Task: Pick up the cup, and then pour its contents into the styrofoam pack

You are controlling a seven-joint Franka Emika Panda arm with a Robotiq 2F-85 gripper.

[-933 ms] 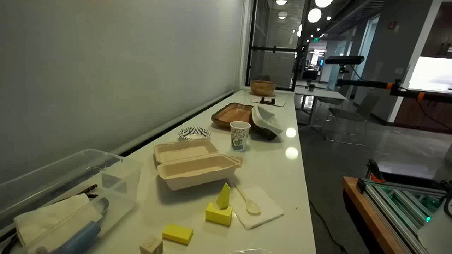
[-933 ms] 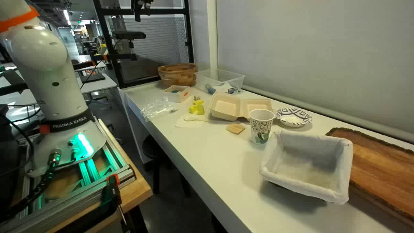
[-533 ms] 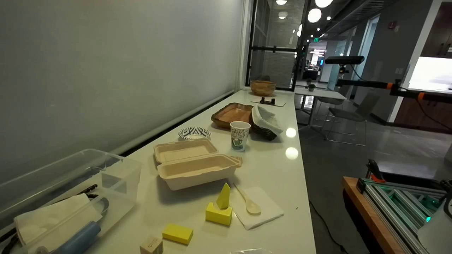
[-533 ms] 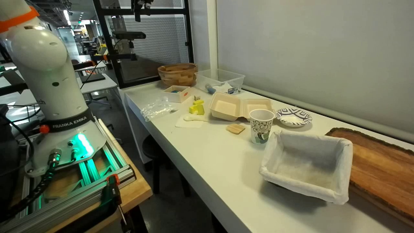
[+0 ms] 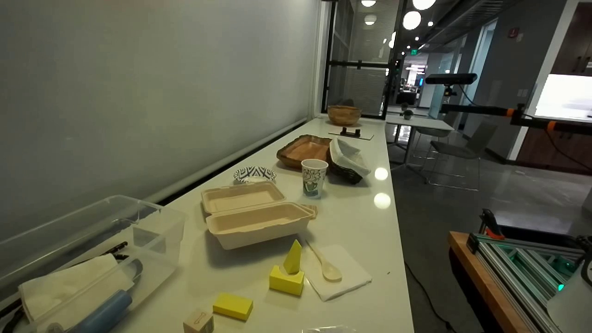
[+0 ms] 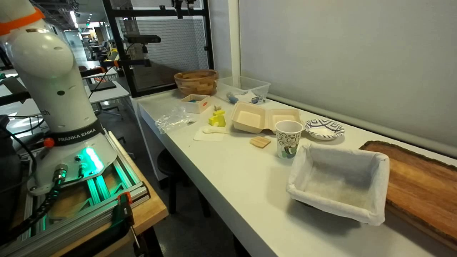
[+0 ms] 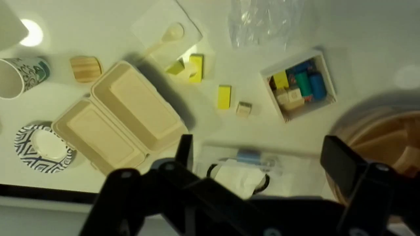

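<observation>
The cup [image 5: 314, 180], white paper with a green-blue print, stands upright on the white counter in both exterior views [image 6: 287, 142]. It shows at the left edge of the wrist view [image 7: 32, 72]; its contents cannot be made out. The styrofoam pack [image 5: 259, 226], a beige clamshell, lies open beside the cup, also in an exterior view [image 6: 250, 117] and left of centre in the wrist view [image 7: 137, 101]. My gripper [image 7: 261, 152] is open and empty, high above the counter over the clear bin. Its fingers show at the top of an exterior view [image 6: 184, 9].
A cloth-lined basket [image 6: 339, 182] stands close to the cup, with a wooden tray [image 6: 421, 189] beyond. A patterned paper bowl [image 6: 324, 129], wooden piece [image 6: 260, 142], yellow blocks [image 5: 286, 280], spoon on a napkin [image 5: 330, 270], clear bin [image 5: 157, 249] and wooden bowl [image 6: 196, 82] stand around.
My gripper has moved right and slightly up at the top of an exterior view. The cup, the styrofoam pack and the other things have not moved.
</observation>
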